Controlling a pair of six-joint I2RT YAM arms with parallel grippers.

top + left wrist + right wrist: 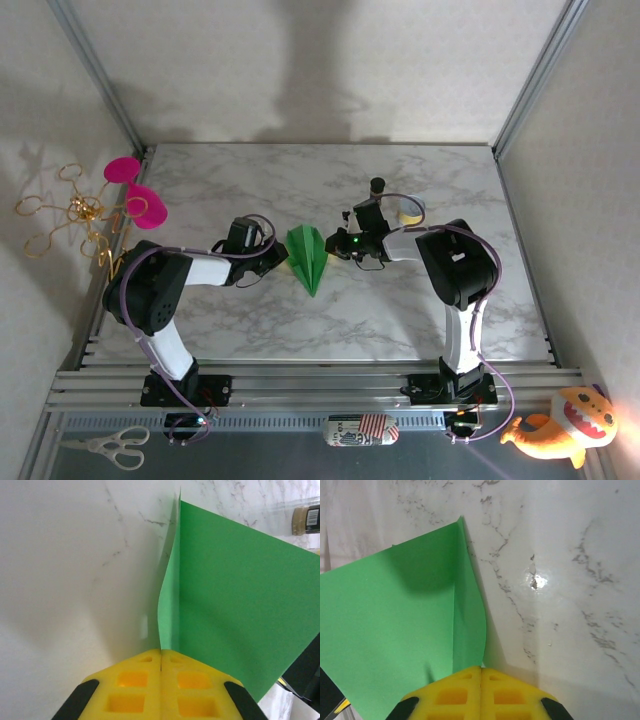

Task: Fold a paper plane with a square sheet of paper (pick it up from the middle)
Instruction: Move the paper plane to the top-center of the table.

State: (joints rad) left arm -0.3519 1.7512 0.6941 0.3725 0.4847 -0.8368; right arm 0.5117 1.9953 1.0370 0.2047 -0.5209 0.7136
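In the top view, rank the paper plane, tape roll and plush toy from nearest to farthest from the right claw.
1. paper plane: at the right claw tips.
2. tape roll: just beyond the claw, far side.
3. plush toy: off the table, near right corner.

Nothing legible at the moment. At the far right in the left wrist view there's a barcode label [314, 516] on a tan-and-black cylinder [301, 522] — black bars on white, digits too small to make out. Near edge of the top view, a printed pouch [361, 430] — patterned, any lettering too blurred to read.
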